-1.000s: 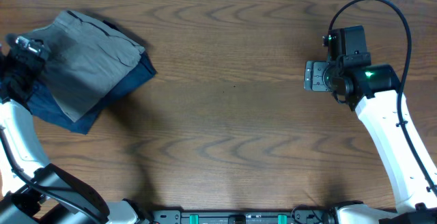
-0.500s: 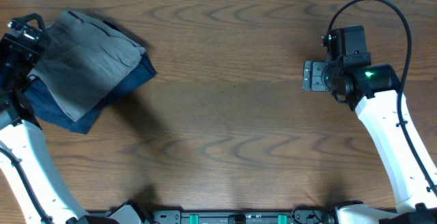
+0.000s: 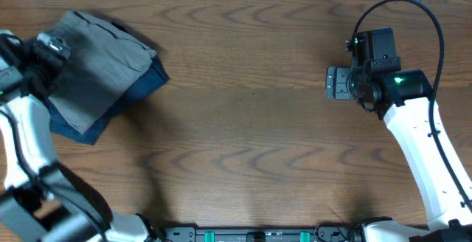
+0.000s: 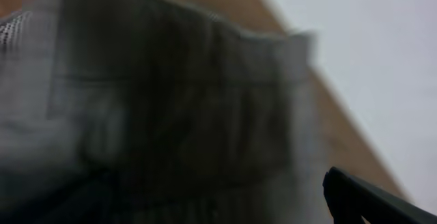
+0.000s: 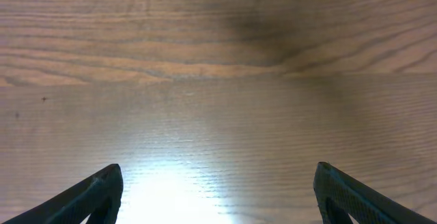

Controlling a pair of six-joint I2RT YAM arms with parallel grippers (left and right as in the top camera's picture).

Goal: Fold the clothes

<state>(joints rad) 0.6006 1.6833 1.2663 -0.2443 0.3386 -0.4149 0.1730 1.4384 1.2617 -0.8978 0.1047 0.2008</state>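
The light grey clothes [image 3: 96, 61] lie folded at the table's far left, on top of a dark navy folded garment [image 3: 144, 87]. My left gripper [image 3: 53, 49] is over the grey garment's left edge. The left wrist view is blurred and filled with grey cloth [image 4: 171, 94]. Only one finger [image 4: 365, 198] shows there, far to the right, so the jaws stand wide apart; nothing shows held. My right gripper [image 3: 338, 82] is open and empty over bare wood at the right, its fingertips [image 5: 102, 186] wide apart.
The wooden table [image 3: 243, 124] stretches between the two arms. The table's far edge [image 4: 341, 115] shows close behind the cloth in the left wrist view. A black cable [image 3: 413, 9] loops above the right arm.
My left arm has swung and its gripper has moved right, onto the grey garment's left edge. The garment pile and the right arm have not moved.
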